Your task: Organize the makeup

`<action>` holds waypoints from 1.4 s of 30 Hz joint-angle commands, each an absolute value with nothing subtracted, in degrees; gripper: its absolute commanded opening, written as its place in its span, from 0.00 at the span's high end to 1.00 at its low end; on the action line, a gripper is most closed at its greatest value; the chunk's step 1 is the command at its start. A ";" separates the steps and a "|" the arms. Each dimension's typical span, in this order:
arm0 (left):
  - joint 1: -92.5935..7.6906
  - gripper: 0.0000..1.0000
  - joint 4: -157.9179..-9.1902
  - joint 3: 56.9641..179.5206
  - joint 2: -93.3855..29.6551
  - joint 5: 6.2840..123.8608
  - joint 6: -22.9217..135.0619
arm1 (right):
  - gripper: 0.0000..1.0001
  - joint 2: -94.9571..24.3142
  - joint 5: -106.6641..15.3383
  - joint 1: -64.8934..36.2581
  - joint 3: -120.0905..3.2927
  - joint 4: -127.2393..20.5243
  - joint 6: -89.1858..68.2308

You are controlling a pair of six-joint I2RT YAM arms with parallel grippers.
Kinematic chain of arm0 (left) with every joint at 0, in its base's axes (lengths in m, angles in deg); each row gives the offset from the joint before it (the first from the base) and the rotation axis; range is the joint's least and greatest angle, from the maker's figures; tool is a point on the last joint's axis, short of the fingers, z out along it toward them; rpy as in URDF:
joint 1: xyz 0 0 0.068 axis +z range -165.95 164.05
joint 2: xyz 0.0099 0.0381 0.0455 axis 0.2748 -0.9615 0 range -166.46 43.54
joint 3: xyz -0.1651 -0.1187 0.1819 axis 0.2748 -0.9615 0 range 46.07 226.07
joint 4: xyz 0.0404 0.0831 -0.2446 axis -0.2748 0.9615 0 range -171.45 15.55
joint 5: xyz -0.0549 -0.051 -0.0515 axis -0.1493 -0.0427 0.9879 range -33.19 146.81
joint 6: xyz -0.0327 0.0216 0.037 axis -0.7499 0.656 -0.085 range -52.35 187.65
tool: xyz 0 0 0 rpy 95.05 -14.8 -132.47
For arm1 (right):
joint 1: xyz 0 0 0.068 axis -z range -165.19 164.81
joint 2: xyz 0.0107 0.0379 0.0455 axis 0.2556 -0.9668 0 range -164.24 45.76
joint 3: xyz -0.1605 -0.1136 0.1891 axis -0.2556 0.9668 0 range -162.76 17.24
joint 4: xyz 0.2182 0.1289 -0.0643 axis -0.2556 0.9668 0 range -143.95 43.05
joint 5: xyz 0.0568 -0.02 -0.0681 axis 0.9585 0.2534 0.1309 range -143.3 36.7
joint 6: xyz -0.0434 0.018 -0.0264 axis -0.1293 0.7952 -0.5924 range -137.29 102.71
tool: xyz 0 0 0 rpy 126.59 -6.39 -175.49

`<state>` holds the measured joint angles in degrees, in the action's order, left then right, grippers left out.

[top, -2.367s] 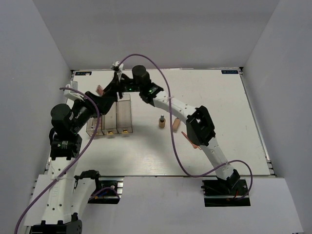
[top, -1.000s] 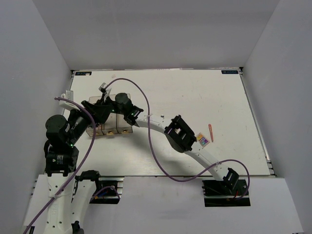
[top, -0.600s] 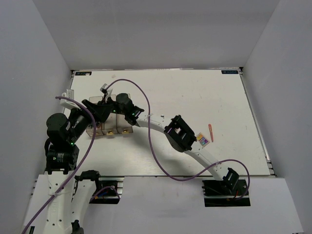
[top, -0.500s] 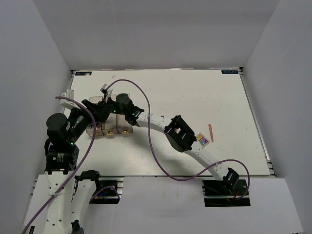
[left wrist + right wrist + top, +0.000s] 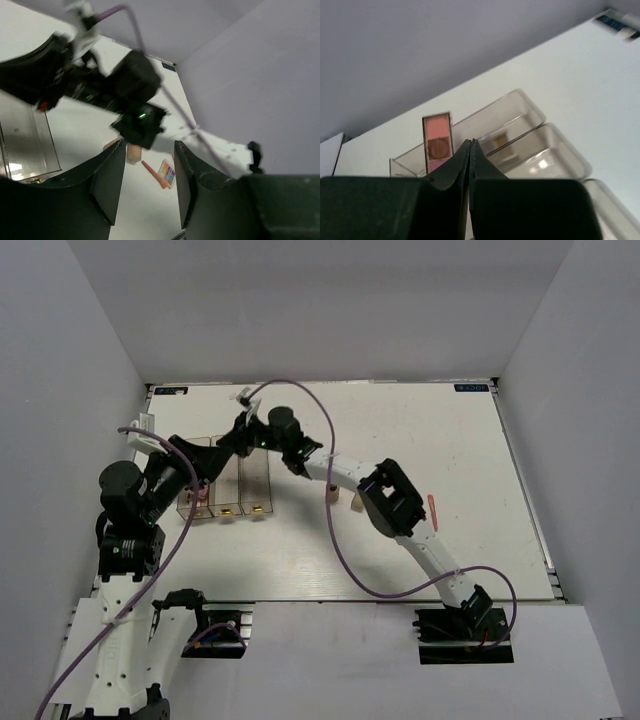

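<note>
— How are the fingers?
— Right fingers (image 5: 451, 173) are pressed together, empty, over the box (image 5: 530, 117). Left fingers (image 5: 107, 185) are apart, with nothing between them.
— And the makeup?
— A pink-brown palette (image 5: 438, 142) stands on edge in the box's left end compartment. A bottle (image 5: 331, 491), pencil (image 5: 432, 512) and multicolour palette (image 5: 167, 172) sit on the surface (image 5: 450, 440), apart from the box.
</note>
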<state>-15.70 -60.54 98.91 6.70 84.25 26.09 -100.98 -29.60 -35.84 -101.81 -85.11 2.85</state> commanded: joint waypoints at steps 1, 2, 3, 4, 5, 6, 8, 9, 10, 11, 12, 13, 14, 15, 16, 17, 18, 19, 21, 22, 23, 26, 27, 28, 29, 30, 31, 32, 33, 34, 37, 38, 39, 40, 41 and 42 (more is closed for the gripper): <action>-15.86 0.48 -63.52 97.93 3.65 86.87 25.64 | 1.00 -89.96 -27.38 -31.96 -101.43 -85.53 0.91; -15.86 0.50 -64.04 97.75 3.38 87.57 25.46 | 1.00 -88.99 -26.94 -31.43 -100.98 -84.20 0.03; -15.86 0.52 -64.83 97.14 2.94 87.75 25.38 | 1.00 -86.89 -26.41 -29.77 -100.46 -82.80 -2.07; -15.86 0.57 -65.27 96.88 2.76 87.75 25.46 | 1.00 -86.00 -24.84 -29.23 -99.84 -79.04 -3.22; -15.86 0.59 -65.71 96.53 2.15 88.10 25.38 | 1.00 -84.07 -24.39 -28.61 -99.49 -77.09 -4.36; -15.86 0.62 -66.07 96.00 1.71 88.54 25.29 | 0.95 -83.01 -24.04 -27.04 -98.96 -74.81 -6.63; -15.86 0.69 -65.81 96.08 -1.17 90.55 25.72 | 0.64 -79.42 -23.25 -25.72 -97.64 -67.87 -9.54; -15.86 0.72 -65.02 96.52 -2.59 91.52 26.42 | 0.56 -78.53 -23.42 -23.71 -97.38 -65.23 -13.13; -15.86 0.75 -64.67 96.70 -4.17 92.14 26.86 | 0.44 -77.30 -24.55 -22.99 -97.29 -62.42 -15.25; -15.86 0.78 -64.40 96.70 -7.05 93.45 27.48 | 0.40 -75.20 -25.35 -21.42 -97.11 -57.34 -16.84; -16.39 0.78 -64.40 96.79 -8.65 93.98 27.66 | 0.37 -74.13 -25.96 -19.75 -96.85 -54.86 -19.98; -16.39 0.79 -64.40 96.79 -9.88 94.25 27.83 | 0.31 -72.47 -26.32 -17.82 -96.85 -49.18 -21.15; -17.26 0.79 -64.49 96.87 -12.68 94.34 28.27 | 0.30 -71.67 -26.32 -16.75 -96.93 -46.42 -22.20; -17.79 0.80 -64.57 97.13 -14.19 94.43 28.71 | 0.28 -71.14 -26.41 -16.05 -96.93 -43.70 -23.17; -19.28 0.80 -64.58 97.92 -15.68 94.25 29.15 | 0.27 -69.92 -26.67 -12.99 -96.85 -40.89 -24.92; -20.34 0.79 -64.40 98.45 -17.26 93.99 29.41 | 0.26 -68.95 -26.76 -12.09 -96.50 -38.51 -25.81; -21.48 0.77 -64.14 99.07 -20.50 93.12 30.37 | 0.27 -67.72 -26.93 -11.48 -93.54 -35.44 -26.77; -24.19 0.75 -63.35 101.16 -22.27 92.07 31.08 | 0.29 -66.32 -26.68 -9.29 -91.33 -34.54 -29.13; -27.27 0.62 -60.10 103.63 -27.26 89.00 33.54 | 0.34 -62.18 -25.45 -7.35 -85.37 -32.17 -31.34; -28.77 0.57 -59.31 104.86 -28.78 88.02 34.16 | 0.42 -60.87 -25.18 -6.82 -83.59 -31.55 -32.14; -31.83 0.53 -58.34 106.96 -30.27 87.14 34.95 | 0.49 -58.59 -25.00 -5.85 -82.10 -30.84 -33.02; -37.20 0.40 -58.33 110.13 -34.41 84.06 35.57 | 0.71 -54.54 -25.00 -2.61 -76.29 -30.31 -33.02; -38.44 0.34 -58.51 110.67 -35.20 83.19 35.66 | 0.82 -53.74 -25.26 -1.98 -73.76 -30.48 -33.02; -39.67 0.33 -58.68 111.19 -36.69 81.26 35.83 | 0.82 -52.34 -25.35 -1.72 -72.34 -30.49 -32.94; -41.94 0.31 -59.21 111.90 -37.31 80.11 36.44 | 0.81 -51.54 -25.35 -0.06 -71.19 -30.49 -32.85; -43.10 0.29 -59.56 111.99 -38.71 78.10 36.80 | 0.76 -50.14 -25.27 0.48 -69.09 -30.49 -32.85; -45.02 0.27 -60.17 112.25 -39.42 77.38 37.24 | 0.72 -49.52 -25.09 2.40 -68.03 -30.31 -32.94; -46.00 0.27 -60.44 112.43 -40.12 76.94 37.41 | 0.69 -48.91 -25.09 2.24 -67.15 -30.05 -33.20; -46.97 0.26 -60.62 112.87 -40.83 76.16 37.50 | 0.60 -48.46 -24.92 2.59 -66.44 -29.87 -33.46; -47.93 0.26 -60.62 113.39 -41.53 75.28 37.59 | 0.56 -47.59 -24.92 3.29 -65.13 -29.26 -33.81; -51.71 0.23 -59.05 116.03 -44.17 68.70 38.20 | 0.48 -46.09 -25.09 4.35 -63.54 -28.99 -34.17; -52.59 0.23 -58.34 116.73 -45.74 64.67 38.38 | 0.47 -45.91 -25.00 4.61 -62.67 -29.08 -34.08; -53.39 0.23 -57.55 118.48 -46.71 62.72 38.56 | 0.47 -45.56 -24.83 4.70 -62.31 -29.08 -34.08; -54.79 0.23 -55.98 119.28 -47.59 60.52 38.56 | 0.47 -45.39 -24.74 5.14 -62.04 -29.25 -33.64; -55.32 0.23 -55.53 120.07 -48.38 58.94 38.65 | 0.47 -45.21 -24.57 5.32 -61.61 -29.34 -33.38; -56.46 0.23 -54.91 121.64 -50.13 55.27 38.65 | 0.47 -45.12 -24.30 5.67 -61.43 -29.34 -33.03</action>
